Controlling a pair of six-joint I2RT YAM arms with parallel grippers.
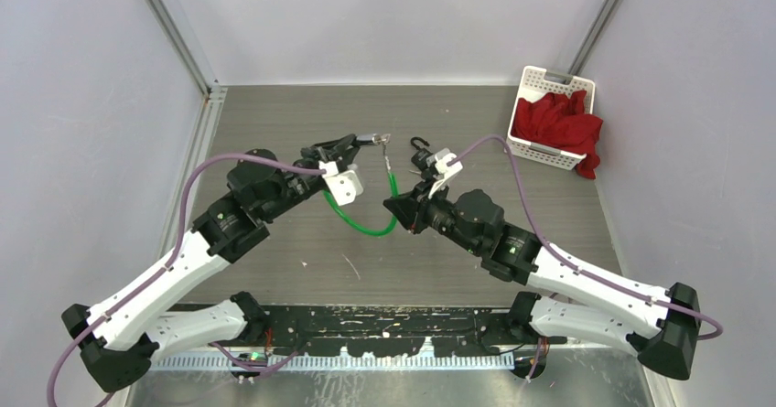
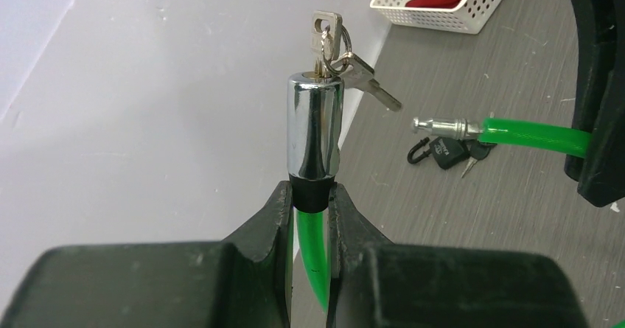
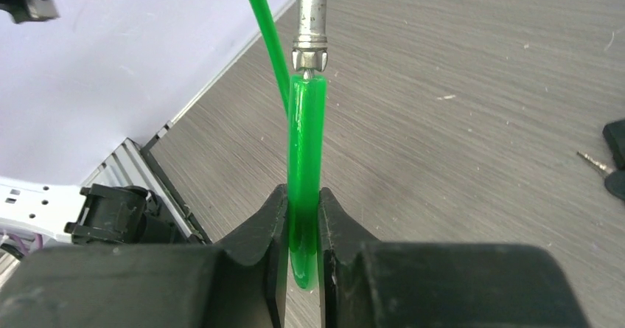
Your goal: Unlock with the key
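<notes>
- While the left gripper (image 2: 311, 197) is clamped on the black collar (image 2: 312, 184) just under the chrome lock barrel (image 2: 315, 125), the right gripper (image 3: 302, 199) is clenched on the green cable (image 3: 305, 144) just below its steel pin (image 3: 310, 29).
- The key (image 2: 325, 33) sits in the barrel's top, at 12 o'clock from the left gripper. A spare key (image 2: 371, 83) hangs off its ring toward 2 o'clock.
- Pin and barrel are apart, with the pin at 3 o'clock of the barrel in the left wrist view.
- The barrel looks rigid, smooth and probably slippery, so the collar seems the surer hold.
- The cable looks light and springy, and is best gripped near its end.
- The key's head is thin, a fiddly pinch.
- Hidden are the keyway, how far the key is turned, and the barrel's pin socket.
- A black bunch (image 2: 446, 152) on the table (image 2: 516, 217), at 4 o'clock of the barrel, has a hook and a black-headed key.
</notes>
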